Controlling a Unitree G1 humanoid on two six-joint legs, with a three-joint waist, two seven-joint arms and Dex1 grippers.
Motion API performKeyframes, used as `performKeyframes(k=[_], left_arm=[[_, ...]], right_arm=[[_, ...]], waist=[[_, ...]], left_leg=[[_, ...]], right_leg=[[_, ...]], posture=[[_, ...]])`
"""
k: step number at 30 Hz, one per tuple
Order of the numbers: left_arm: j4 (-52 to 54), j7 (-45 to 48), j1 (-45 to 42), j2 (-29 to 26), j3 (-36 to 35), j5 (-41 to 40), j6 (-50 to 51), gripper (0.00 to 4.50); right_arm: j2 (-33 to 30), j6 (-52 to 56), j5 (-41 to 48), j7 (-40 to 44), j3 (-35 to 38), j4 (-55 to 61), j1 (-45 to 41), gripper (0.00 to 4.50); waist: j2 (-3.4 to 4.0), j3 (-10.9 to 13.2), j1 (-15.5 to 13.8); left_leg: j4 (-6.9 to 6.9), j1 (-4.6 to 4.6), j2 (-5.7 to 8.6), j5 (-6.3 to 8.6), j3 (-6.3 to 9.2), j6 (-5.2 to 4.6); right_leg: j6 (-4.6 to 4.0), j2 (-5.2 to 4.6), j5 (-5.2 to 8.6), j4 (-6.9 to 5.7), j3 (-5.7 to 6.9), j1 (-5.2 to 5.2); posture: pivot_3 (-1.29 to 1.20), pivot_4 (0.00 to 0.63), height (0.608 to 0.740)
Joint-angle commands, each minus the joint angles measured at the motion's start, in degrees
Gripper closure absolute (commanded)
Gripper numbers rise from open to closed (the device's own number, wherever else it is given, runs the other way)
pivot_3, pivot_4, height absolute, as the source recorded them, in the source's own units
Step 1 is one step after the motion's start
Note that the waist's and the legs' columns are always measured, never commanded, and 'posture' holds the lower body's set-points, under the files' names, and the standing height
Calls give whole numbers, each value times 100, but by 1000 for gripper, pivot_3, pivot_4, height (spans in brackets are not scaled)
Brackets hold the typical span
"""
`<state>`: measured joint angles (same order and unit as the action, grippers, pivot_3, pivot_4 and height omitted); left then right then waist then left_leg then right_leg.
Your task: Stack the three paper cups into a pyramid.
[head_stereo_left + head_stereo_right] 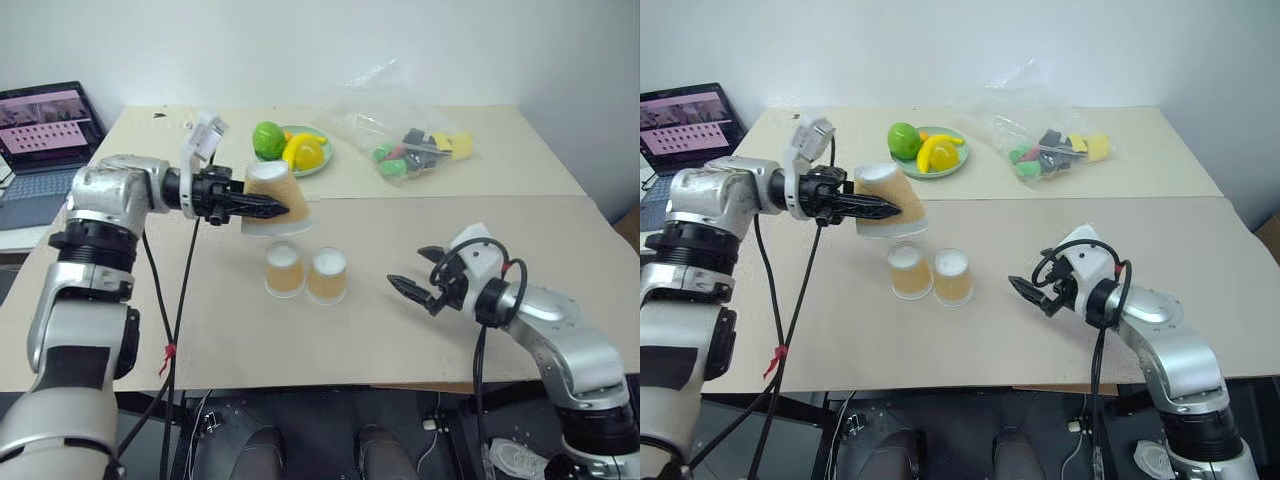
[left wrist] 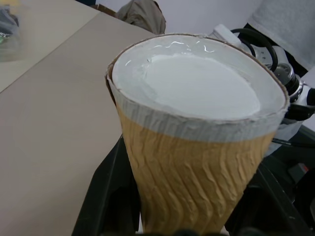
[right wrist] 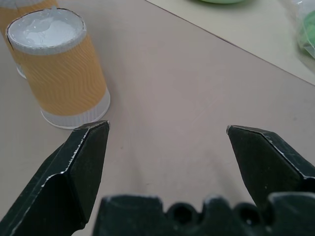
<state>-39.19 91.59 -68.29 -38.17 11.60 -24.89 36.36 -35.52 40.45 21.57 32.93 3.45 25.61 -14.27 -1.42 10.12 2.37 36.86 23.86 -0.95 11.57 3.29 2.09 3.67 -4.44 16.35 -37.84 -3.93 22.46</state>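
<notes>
Two paper cups (image 1: 305,271) stood inverted, side by side on the tan table (image 1: 500,330). I saw the third cup (image 1: 273,199) held above them, inverted and tilted, pinched in the left gripper (image 1: 268,208). The right gripper (image 1: 415,273) hovered near, jaws spread, empty. A fruit plate (image 1: 310,164), plastic bag (image 1: 410,135) and laptop (image 1: 45,145) sat behind; no legible writing.

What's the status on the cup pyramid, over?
Left tool shut on third cup, raised behind two base cups. Right tool open, empty. Nothing in the way.
</notes>
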Motion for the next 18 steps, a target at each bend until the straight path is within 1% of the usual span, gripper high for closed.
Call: performKeyframes(k=[1,5,9,18], left_arm=[[-125,91,-305,125,316,-5,-452,2568],[-434,91,-344,319,651,4,-792,2568],[-560,91,-286,296,1093,-88,-1003,2568],[-872,91,-335,370,1258,-96,-1279,2568]], right_arm=[[36,-41,49,-174,262,383,113,0],[63,-4,31,-315,313,479,234,0],[68,40,100,-398,403,596,318,0],[13,130,210,-419,565,784,484,0]], waist=[[0,0,-5],[0,0,2],[0,0,22],[0,0,11]], left_leg=[[0,0,0,0,1,0],[0,-2,0,0,1,-1],[1,-1,-1,0,1,-1],[3,-1,0,1,1,-2]], right_leg=[[0,0,0,-1,0,0],[0,1,0,-4,0,-1],[0,2,0,-8,-1,3],[0,1,0,-10,-2,2]], posture=[[0,150,740],[0,150,740],[0,150,740],[0,150,740]])
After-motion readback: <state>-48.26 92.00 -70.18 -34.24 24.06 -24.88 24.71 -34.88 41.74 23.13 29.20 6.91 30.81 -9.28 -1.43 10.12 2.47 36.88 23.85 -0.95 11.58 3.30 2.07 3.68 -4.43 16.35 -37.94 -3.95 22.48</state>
